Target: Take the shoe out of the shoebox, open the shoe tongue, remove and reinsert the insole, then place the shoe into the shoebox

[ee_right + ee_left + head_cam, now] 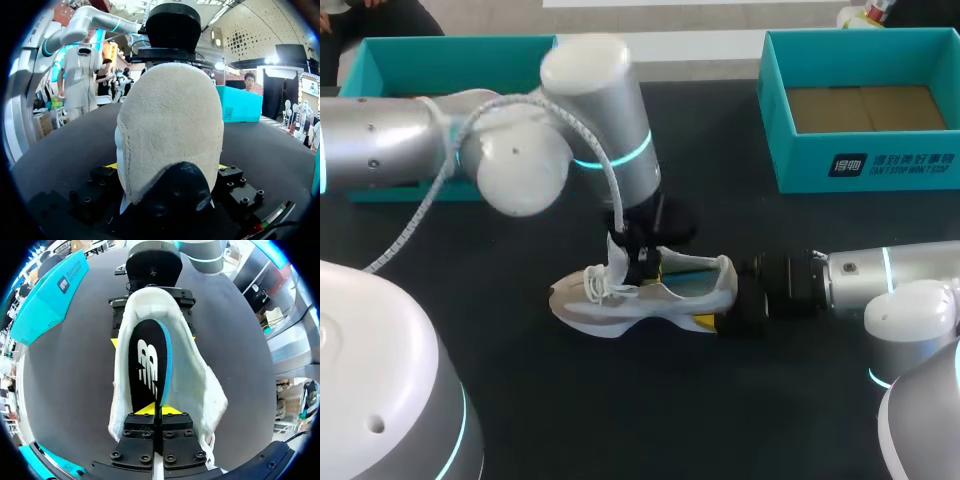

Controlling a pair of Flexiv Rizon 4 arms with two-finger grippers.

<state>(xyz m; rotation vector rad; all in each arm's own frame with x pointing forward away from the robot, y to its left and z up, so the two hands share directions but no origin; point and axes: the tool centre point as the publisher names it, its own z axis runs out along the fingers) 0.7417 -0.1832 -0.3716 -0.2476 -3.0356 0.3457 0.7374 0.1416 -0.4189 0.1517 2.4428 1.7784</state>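
Left end effector [152,410]: tips pressed together, pinching the near end of the insole [147,365], which lay inside the shoe [640,295] with one edge raised. Right end effector [167,167]: clamped the heel from both sides. The shoe rested on the tabletop [620,410], well apart from the shoebox [865,160]. Hazards, as judged: the thin pinch could slip off the insole; a skewed pull could fold it against the collar; the heel could twist loose in the clamp.

We see a black logo block beside a line of dark characters on the teal shoebox [800,165], on its front wall. On the black insole [147,390] we see a white letter logo.
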